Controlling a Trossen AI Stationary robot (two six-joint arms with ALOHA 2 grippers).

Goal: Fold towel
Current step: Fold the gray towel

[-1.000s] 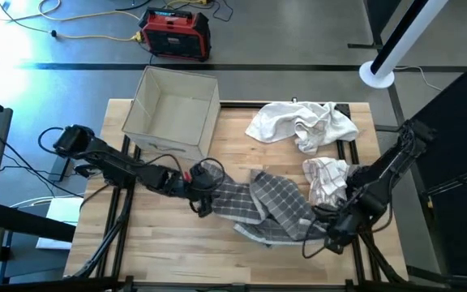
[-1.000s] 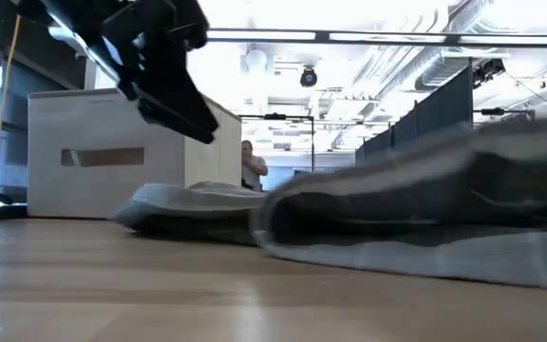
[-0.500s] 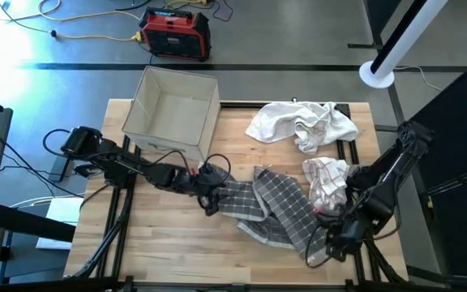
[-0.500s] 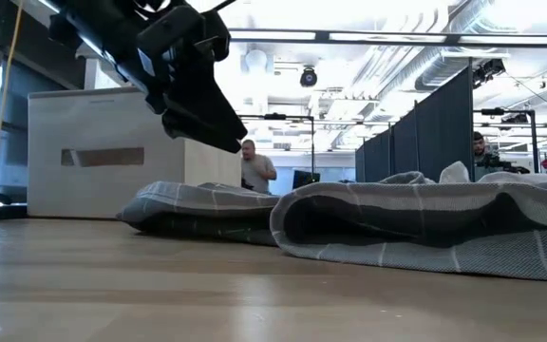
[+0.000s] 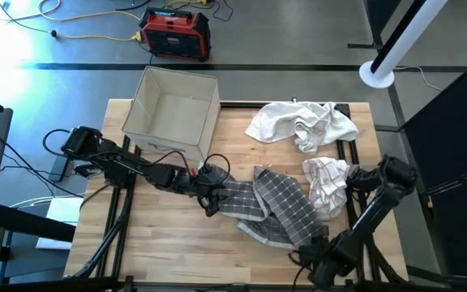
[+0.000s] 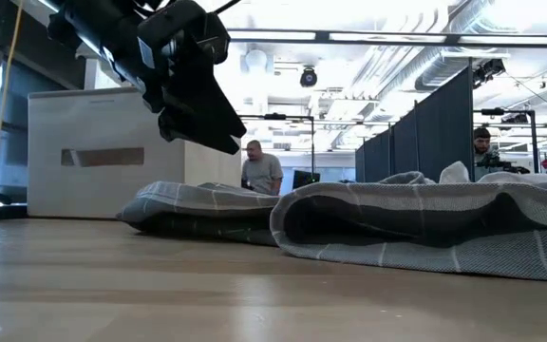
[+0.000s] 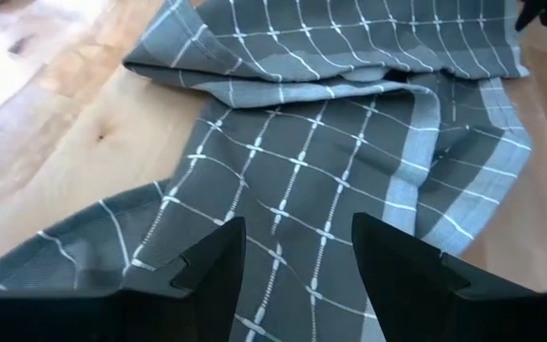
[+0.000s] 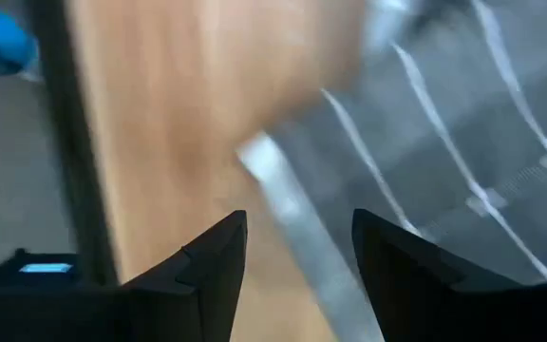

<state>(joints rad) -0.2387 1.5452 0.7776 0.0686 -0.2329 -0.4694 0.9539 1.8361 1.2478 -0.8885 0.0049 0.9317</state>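
Gray checked towel (image 5: 278, 207) lying rumpled mid-tabletop (image 5: 160, 243), left gripper (image 5: 210, 195) over its left end, jaws open and empty, right gripper (image 5: 314, 264) near the front right corner by the towel's edge, jaws open, empty

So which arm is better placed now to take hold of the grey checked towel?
Probably the left. Its open gripper hangs right over the grey checked towel. The right gripper, also open, sits at the table's front edge, off the cloth.
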